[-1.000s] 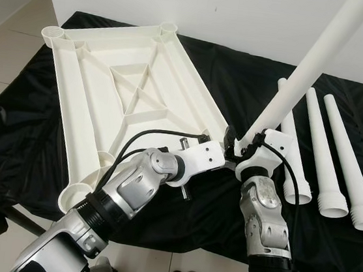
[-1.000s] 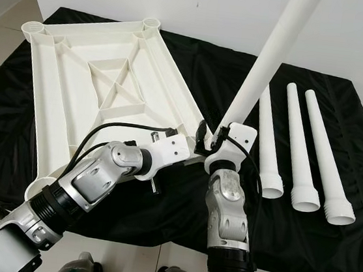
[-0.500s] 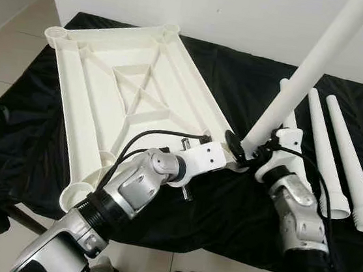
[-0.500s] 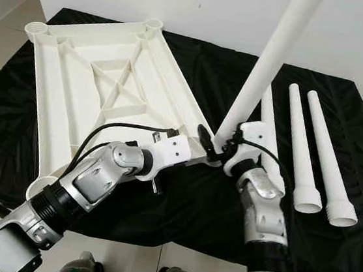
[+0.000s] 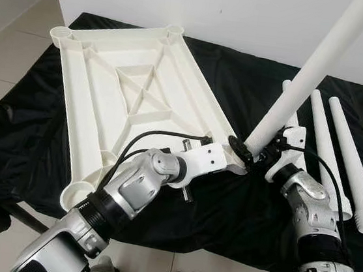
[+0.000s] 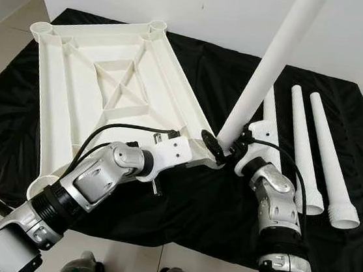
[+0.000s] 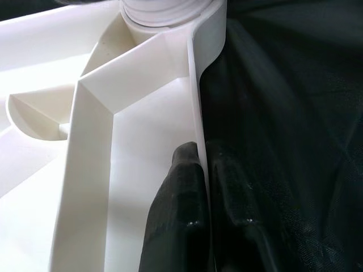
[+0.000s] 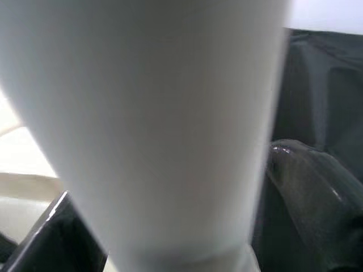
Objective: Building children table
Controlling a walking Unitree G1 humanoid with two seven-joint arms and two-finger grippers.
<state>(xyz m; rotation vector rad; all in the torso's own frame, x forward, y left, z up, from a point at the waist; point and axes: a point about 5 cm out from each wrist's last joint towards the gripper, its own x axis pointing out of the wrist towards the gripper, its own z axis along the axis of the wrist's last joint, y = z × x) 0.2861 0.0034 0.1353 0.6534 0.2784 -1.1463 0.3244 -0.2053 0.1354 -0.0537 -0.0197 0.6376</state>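
The white table top (image 5: 72, 117) lies upside down on a black cloth, its ribs facing up. My left gripper (image 5: 234, 158) is shut on the table top's rim (image 7: 198, 113) close to the near right corner socket; one black finger (image 7: 176, 215) lies inside the rim and the other outside. A long white table leg (image 5: 314, 66) stands in that socket (image 7: 164, 11), tilted up toward the right. My right gripper (image 5: 266, 152) is shut on the base of the leg (image 8: 153, 113), with a finger (image 8: 306, 181) on either side.
Three spare white legs (image 5: 328, 146) lie side by side on the black cloth (image 5: 252, 91) to the right of the table top. A white wall runs behind. The cloth's front edge drops to a tiled floor (image 5: 13, 58) on the left.
My right forearm has swung out to the right while its gripper stays on the leg's base. The leg stands a little further right. My left gripper keeps its hold on the rim.
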